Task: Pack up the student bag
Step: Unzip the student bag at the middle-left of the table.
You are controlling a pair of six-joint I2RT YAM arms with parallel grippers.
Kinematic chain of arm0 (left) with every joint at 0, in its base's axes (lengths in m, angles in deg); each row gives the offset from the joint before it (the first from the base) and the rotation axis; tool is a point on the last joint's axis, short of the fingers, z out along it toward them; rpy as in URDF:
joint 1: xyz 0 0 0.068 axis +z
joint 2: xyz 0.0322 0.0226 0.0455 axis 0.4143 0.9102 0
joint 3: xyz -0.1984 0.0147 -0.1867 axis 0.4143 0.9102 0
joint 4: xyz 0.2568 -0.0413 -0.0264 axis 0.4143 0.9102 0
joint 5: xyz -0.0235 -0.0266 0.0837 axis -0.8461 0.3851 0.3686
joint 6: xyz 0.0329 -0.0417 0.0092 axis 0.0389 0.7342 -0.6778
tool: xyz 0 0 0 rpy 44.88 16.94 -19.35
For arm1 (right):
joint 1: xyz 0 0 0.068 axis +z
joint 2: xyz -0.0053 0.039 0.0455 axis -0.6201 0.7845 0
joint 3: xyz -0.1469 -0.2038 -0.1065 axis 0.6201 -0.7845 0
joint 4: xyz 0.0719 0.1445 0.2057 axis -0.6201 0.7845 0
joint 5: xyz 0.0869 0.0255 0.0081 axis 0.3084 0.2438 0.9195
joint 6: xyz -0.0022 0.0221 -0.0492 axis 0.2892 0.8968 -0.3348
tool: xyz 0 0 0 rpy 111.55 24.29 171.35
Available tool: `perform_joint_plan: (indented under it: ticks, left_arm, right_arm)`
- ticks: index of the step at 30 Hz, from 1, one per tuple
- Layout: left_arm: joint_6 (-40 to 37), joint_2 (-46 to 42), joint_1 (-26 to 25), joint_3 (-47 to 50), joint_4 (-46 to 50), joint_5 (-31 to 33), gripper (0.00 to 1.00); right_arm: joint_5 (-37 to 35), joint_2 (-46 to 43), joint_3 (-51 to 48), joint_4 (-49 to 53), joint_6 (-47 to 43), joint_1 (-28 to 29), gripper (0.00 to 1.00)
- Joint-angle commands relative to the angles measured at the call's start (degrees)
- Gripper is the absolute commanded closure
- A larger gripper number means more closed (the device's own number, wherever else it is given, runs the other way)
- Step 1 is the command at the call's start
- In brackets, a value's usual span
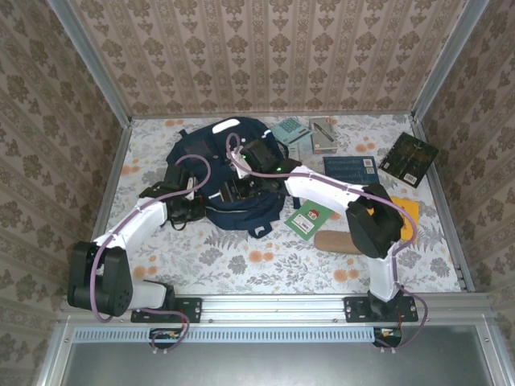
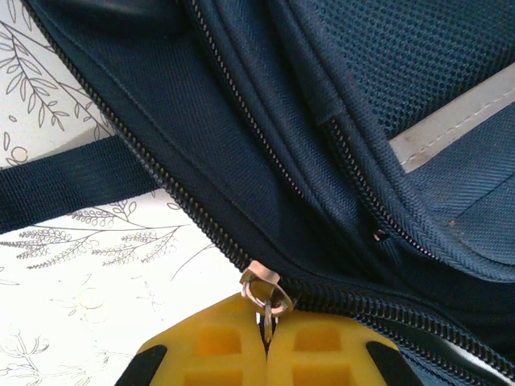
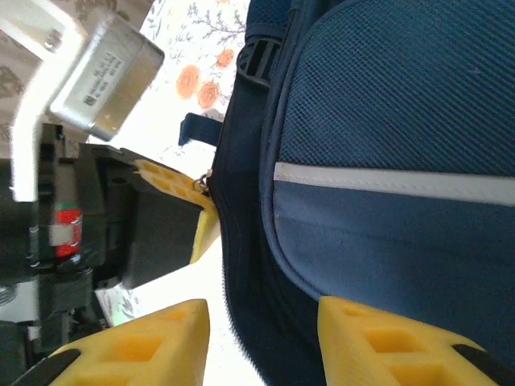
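- Student bag (image 1: 211,149) is lying flat on the flowered tabletop (image 1: 241,257), back and left of centre, with both arms reaching over it. Its main zip is facing the left arm, which I judge is why the work is starting from that side.
- Blue book (image 1: 350,169), dark book (image 1: 409,157) and green booklet (image 1: 310,219) are waiting to the right of the bag, apart from it. They are likely lying there so the right arm can load them once the bag is open.
- Right gripper (image 3: 264,322) is hovering astride the bag's side. Its yellow fingers are standing apart with fabric between them, not pinching it. It is probably getting ready to steady the bag against the zip's drag.
- Left gripper (image 2: 268,326) is squeezing tight on the metal zipper pull (image 2: 265,291) at the bag's near-left edge. It is gripping the pull edge-on so the slider can be drawn along the teeth.
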Motion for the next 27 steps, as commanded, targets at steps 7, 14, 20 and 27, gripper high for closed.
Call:
perform_joint_plan:
  ticks: [7, 14, 20, 27]
  left_arm:
    - [1.0, -1.1, -0.5, 0.7, -2.2, -1.4, 1.00]
    - [1.0, -0.9, -0.6, 0.5, -2.3, -1.3, 1.00]
    - [1.0, -0.8, -0.5, 0.4, -2.4, -1.2, 1.00]
    - [0.9, -0.9, -0.5, 0.4, -2.2, -0.9, 1.00]
  right_arm:
    - [9.0, 8.2, 6.6, -0.6, -9.0, 0.8, 0.55]
    - [10.4, 9.5, 6.3, 3.1, -11.6, 1.9, 0.56]
    - [8.9, 9.5, 5.2, 4.8, -13.2, 3.2, 0.57]
    - [6.6, 10.0, 5.3, 5.8, -12.8, 3.1, 0.88]
